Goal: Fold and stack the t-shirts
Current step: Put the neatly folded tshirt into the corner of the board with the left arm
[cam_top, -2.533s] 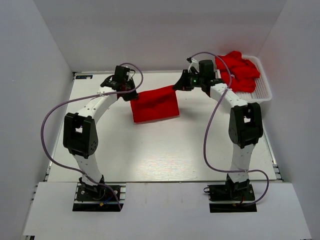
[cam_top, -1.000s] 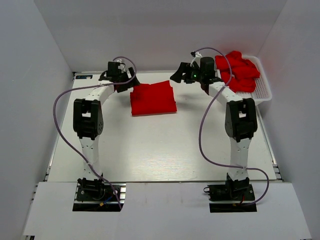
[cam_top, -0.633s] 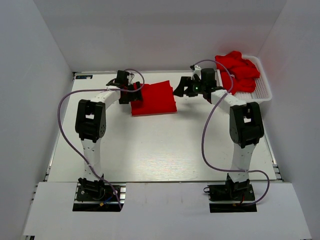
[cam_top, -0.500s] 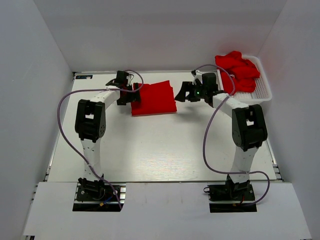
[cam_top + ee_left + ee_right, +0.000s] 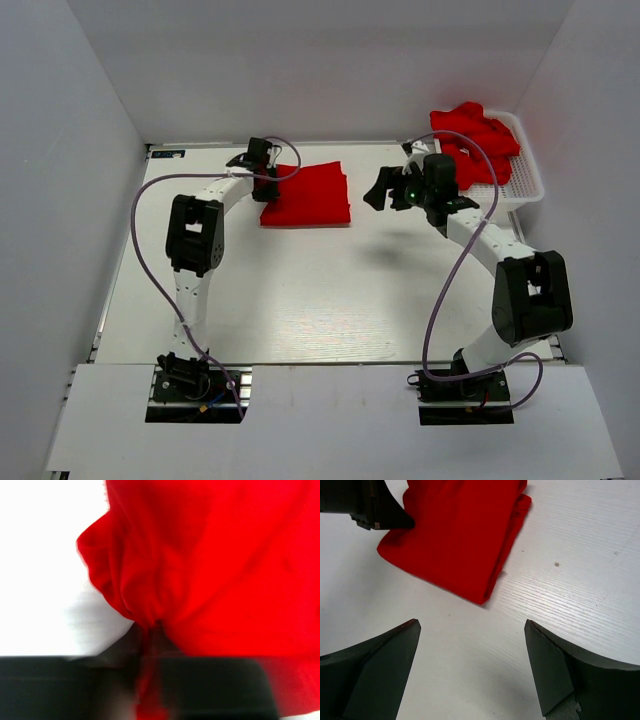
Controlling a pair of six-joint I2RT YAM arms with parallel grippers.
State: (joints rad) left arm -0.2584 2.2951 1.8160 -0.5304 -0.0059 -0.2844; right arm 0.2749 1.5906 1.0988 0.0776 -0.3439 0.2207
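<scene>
A folded red t-shirt (image 5: pixel 310 196) lies flat at the back middle of the table. My left gripper (image 5: pixel 268 187) is at its left edge and is shut on a pinch of the red cloth (image 5: pixel 200 555); the cloth bunches into the closed jaws of the left gripper (image 5: pixel 150 640). My right gripper (image 5: pixel 382 190) hovers open over bare table to the right of the shirt, nothing between its fingers. In the right wrist view the folded t-shirt (image 5: pixel 455 535) lies beyond the open right gripper (image 5: pixel 471 625). More crumpled red t-shirts (image 5: pixel 475 135) are piled in the basket.
A white mesh basket (image 5: pixel 528 180) stands at the back right corner, against the right wall. White walls close in the table on the left, back and right. The left gripper's black body (image 5: pixel 370 505) shows at the top left of the right wrist view.
My left gripper has closed on the left edge of the folded shirt. The right arm has drawn back to the right, away from the shirt, and has opened.
</scene>
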